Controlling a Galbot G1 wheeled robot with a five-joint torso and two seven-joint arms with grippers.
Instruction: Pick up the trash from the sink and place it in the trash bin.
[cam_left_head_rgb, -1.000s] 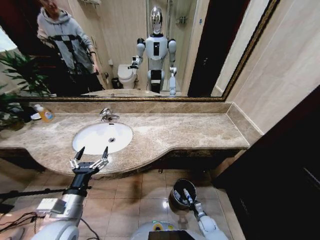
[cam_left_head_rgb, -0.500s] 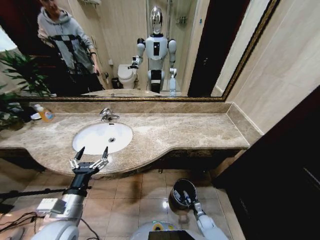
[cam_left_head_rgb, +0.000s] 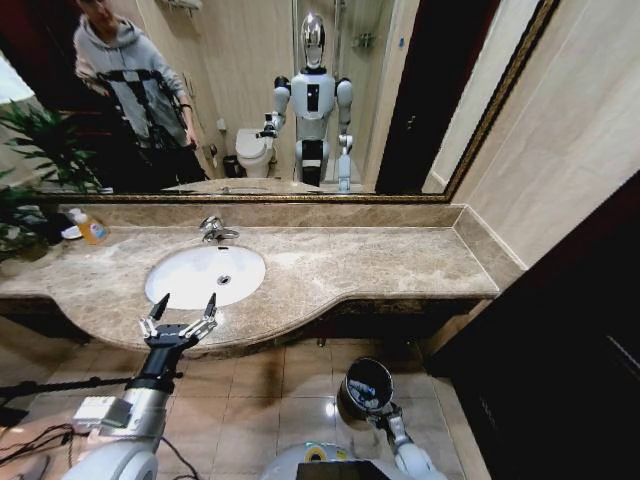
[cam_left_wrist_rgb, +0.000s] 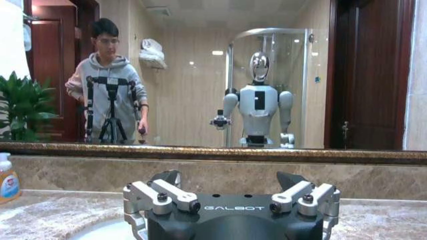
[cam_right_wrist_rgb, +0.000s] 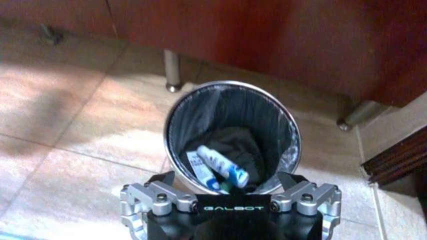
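The white oval sink (cam_left_head_rgb: 205, 275) sits in the beige marble counter, and I see nothing in its basin but the drain. My left gripper (cam_left_head_rgb: 180, 310) hovers open over the counter's front edge just before the sink, nothing between its fingers (cam_left_wrist_rgb: 167, 176). Down on the floor, the trash bin (cam_left_head_rgb: 368, 385) stands below the counter, a small dark bin with a shiny rim (cam_right_wrist_rgb: 230, 85). Inside it lies the trash (cam_right_wrist_rgb: 223, 167), white tubes with blue marks. My right gripper (cam_left_head_rgb: 382, 410) is at the bin's near rim, open (cam_right_wrist_rgb: 227, 176) and holding nothing.
A pump bottle of orange liquid (cam_left_head_rgb: 90, 228) stands at the counter's back left, by a potted plant (cam_left_head_rgb: 30, 150). The chrome faucet (cam_left_head_rgb: 213, 230) is behind the sink. Dark wooden cabinet fronts (cam_right_wrist_rgb: 267, 40) and metal legs (cam_right_wrist_rgb: 172, 70) stand close behind the bin. Tiled floor lies around it.
My right gripper has drawn back from above the bin toward me, and white trash now shows inside the bin. The left arm has not moved.
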